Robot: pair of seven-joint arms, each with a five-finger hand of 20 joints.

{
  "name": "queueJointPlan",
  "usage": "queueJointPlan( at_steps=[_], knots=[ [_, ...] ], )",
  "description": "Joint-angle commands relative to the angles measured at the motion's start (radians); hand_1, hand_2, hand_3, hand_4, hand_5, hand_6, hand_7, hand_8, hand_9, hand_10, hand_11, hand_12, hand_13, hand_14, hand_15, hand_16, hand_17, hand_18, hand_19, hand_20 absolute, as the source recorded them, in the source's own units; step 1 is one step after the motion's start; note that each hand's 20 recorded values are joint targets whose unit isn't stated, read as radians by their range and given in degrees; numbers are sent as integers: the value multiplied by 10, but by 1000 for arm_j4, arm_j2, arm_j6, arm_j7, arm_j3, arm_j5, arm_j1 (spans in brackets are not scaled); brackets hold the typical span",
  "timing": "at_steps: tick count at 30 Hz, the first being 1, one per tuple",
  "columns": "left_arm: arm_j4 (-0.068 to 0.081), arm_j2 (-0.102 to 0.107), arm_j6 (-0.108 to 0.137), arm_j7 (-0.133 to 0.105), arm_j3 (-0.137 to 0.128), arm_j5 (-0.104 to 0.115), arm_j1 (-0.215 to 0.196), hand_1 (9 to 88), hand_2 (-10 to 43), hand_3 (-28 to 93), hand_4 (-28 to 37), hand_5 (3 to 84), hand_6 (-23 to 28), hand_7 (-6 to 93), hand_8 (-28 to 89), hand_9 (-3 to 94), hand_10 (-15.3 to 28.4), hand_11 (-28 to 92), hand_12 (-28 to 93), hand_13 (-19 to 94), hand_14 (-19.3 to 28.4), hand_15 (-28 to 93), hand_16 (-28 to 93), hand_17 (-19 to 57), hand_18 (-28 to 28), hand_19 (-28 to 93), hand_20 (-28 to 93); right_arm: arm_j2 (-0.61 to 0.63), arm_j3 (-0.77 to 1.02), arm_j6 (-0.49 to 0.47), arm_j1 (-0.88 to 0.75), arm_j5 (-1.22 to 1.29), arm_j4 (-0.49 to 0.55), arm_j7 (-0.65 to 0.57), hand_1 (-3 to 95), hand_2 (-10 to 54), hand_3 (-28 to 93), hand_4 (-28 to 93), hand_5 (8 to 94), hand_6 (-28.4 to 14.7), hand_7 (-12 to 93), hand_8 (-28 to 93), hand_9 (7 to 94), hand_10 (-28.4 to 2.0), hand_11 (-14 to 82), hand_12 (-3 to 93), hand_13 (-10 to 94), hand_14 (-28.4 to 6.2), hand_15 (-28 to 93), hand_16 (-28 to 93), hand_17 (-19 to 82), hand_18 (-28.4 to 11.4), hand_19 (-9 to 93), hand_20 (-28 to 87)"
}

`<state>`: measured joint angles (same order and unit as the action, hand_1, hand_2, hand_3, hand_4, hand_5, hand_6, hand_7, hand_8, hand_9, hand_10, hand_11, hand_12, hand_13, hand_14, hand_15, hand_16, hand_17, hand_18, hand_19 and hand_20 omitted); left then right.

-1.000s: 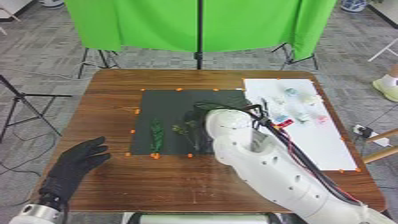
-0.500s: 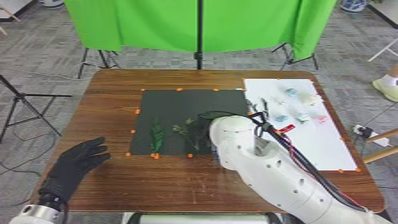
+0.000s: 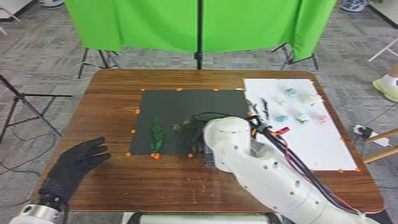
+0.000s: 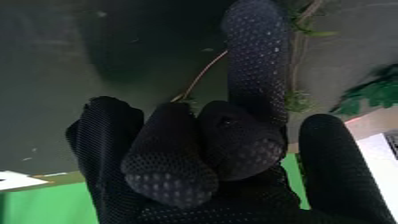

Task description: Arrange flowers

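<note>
Leafy green stem (image 3: 157,136) lying lengthwise on left part of dark mat (image 3: 169,102), leaves dark and narrow overall. Thin branching sprig (image 3: 183,128) lying just right of it, partly hidden, showing small green tufts along pale stem. Blooms lying apart from greenery, scattering across white sheet (image 3: 324,150): blue bloom (image 3: 282,118), pale bloom (image 3: 303,117) and pink bloom (image 3: 322,119) sitting near one another; bluish bloom (image 3: 291,92), apparently pastel, and whitish bloom (image 3: 313,99) lying farther off.

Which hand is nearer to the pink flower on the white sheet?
Right. The right hand is over the dark mat, left of the pink flower; the left hand is farther left, beyond the mat.
</note>
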<state>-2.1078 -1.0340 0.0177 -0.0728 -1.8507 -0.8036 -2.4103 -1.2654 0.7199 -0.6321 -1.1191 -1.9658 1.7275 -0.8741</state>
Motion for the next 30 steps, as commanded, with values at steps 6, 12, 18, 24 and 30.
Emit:
queueJointPlan(
  at_steps=[6,12,18,24,30],
  knots=[
    [10,-7,0,3,5,-3,-6,268,47,730,-282,412,61,242,-118,379,152,298,146,304,180,483,-63,-67,242,597,-26,2,-13,19,4,-80,-5,17,-25,326,739,-249,937,-8,402,-110,937,-58,689,192,937,-44,770,182,650,-230,932,692],
    [4,-11,6,-6,0,-1,-22,269,47,729,-282,412,60,242,-119,379,151,298,146,305,179,482,-63,-68,242,597,-26,57,-13,27,32,-106,17,27,-23,317,746,-250,937,-8,403,-110,937,-57,690,192,937,-44,769,183,649,-232,932,693],
    [4,-14,12,-14,-3,-2,-24,269,47,729,-281,412,61,241,-119,379,151,297,146,304,181,484,-63,-68,241,597,-27,149,46,84,47,-97,77,53,-22,310,746,-252,937,-7,409,-110,937,-58,692,190,937,-45,770,183,648,-230,932,693],
    [2,-18,19,-19,-4,1,-29,270,47,729,-281,412,61,241,-119,379,151,297,146,304,180,484,-63,-68,241,597,-26,299,56,245,98,-178,62,128,49,175,726,-271,898,-5,411,-123,937,-67,632,235,932,-54,710,238,598,-224,932,678],
    [2,-22,22,-19,-6,1,-31,270,47,729,-281,413,63,240,-118,379,151,297,146,304,180,484,-63,-67,241,597,-26,399,37,220,156,-129,-3,105,143,-65,706,-282,742,-13,466,-149,848,-93,572,334,822,-69,695,285,475,-215,932,598]
  ],
)
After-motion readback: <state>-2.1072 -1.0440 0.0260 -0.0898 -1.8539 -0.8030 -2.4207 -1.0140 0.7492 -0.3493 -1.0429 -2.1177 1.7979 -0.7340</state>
